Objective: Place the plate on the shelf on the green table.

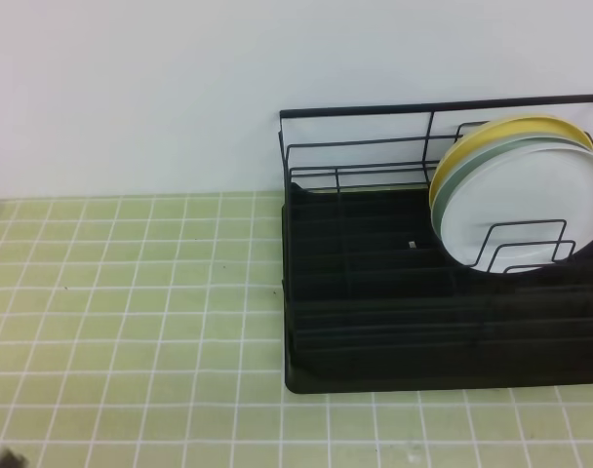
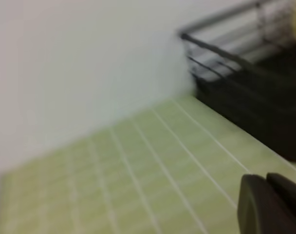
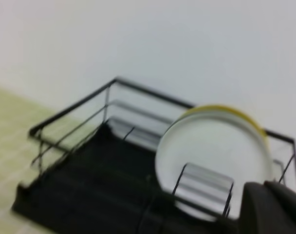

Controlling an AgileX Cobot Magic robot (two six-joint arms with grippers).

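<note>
The left gripper [image 2: 272, 204] was seen closed and empty at 5 o'clock of its wrist view, above the green table [image 1: 131, 292]. The right gripper [image 3: 272, 207] was likewise clenched on nothing. The plate [image 1: 526, 210] stood upright in the shelf [image 1: 375, 292], at 3 o'clock, foremost of 3 stacked plates.

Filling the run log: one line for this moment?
plate: upright in shelf, front of three | left tool: shut, empty | right tool: shut, empty
</note>
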